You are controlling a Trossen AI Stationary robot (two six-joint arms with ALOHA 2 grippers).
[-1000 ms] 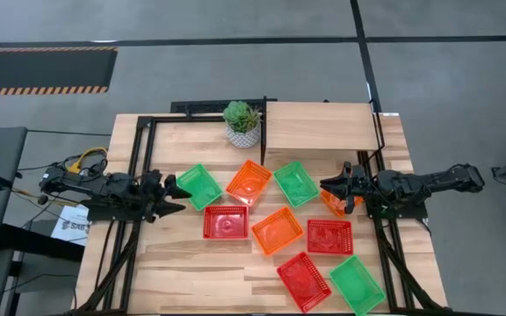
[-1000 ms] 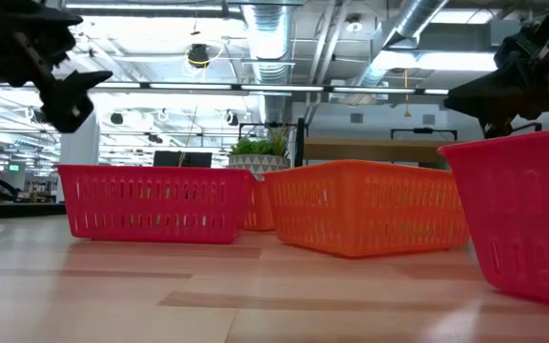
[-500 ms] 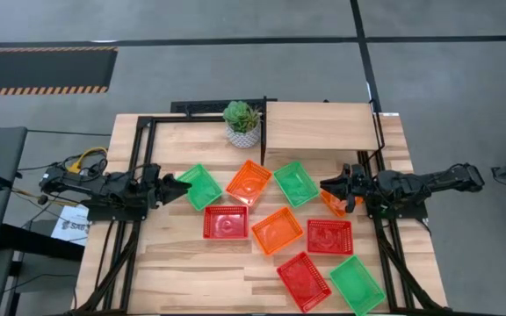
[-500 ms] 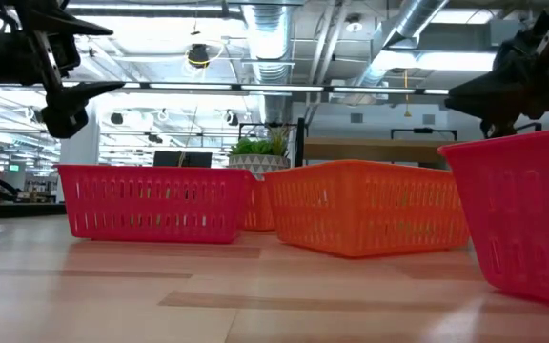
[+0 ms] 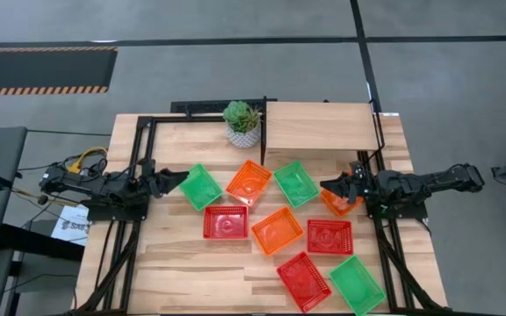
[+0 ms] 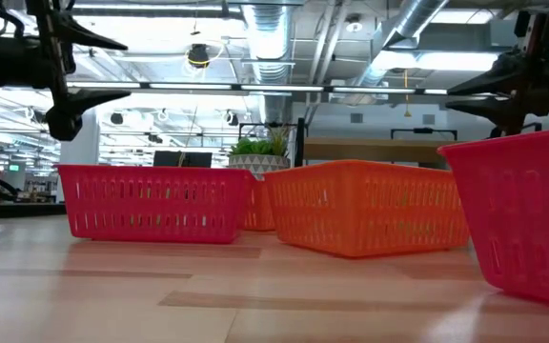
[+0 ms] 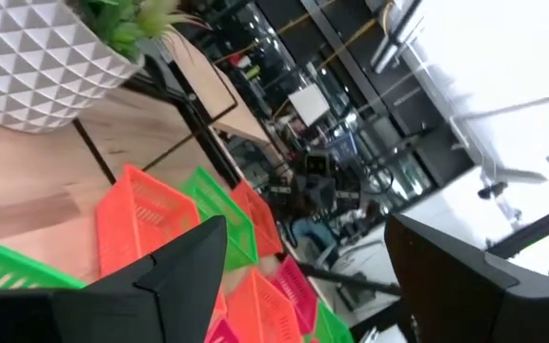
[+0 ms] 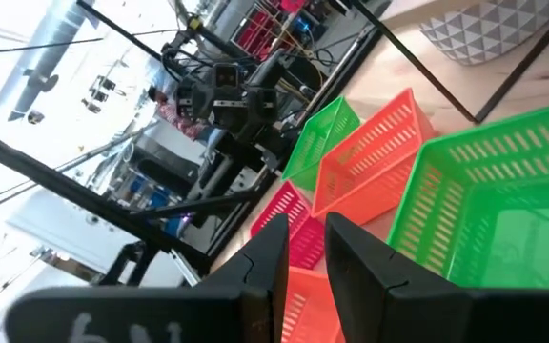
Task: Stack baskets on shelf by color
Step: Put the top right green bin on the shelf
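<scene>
Nine mesh baskets lie on their bottoms on the plank table: three green, three orange and three red. The wooden shelf stands at the far right with its board bare. My left gripper hovers wide open just left of the left green basket, its fingers one above the other. My right gripper hangs above the right-hand orange basket, open by a narrow gap. Neither touches anything.
A white-potted plant stands at the far edge beside the shelf's left legs. Black frame rails run along both table sides under the arms. Bare wood lies at the near left.
My left gripper has moved toward the table's far side, up to the left green basket, and has rolled about its long axis so that its fingers now stand one above the other. My right gripper has rolled the same way in place. No basket has moved.
</scene>
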